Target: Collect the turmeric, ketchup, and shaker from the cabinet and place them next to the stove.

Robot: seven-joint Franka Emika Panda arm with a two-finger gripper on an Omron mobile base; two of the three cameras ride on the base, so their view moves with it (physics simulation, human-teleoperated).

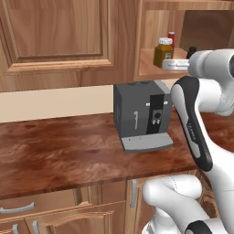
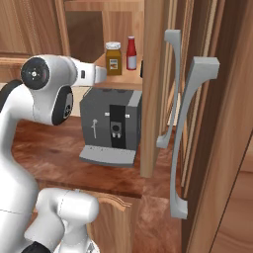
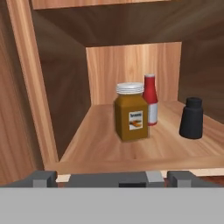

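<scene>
Hand [image 3: 112, 177] hovering open-jawed, empty, before brown wooden cabinet [image 3: 30, 87]; amber white-lidded turmeric jar [image 3: 131, 113], slim red ketchup bottle [image 3: 150, 99], dark shaker [image 3: 191, 118] all sitting on shelf. Nothing collected yet.

Even, soft rendered light is being cast over all three views; no glare or blown highlights are being produced. The cabinet [image 3: 131, 65] interior is being dimmed toward 12 and 3 o'clock in the hand view; faint shadows are being thrown on its shelf beside the turmeric [image 3: 131, 116] and shaker [image 3: 191, 118]. The countertop [image 1: 55, 141] is being given a mild sheen; edges are being rendered slightly soft, without edge distortion.
</scene>
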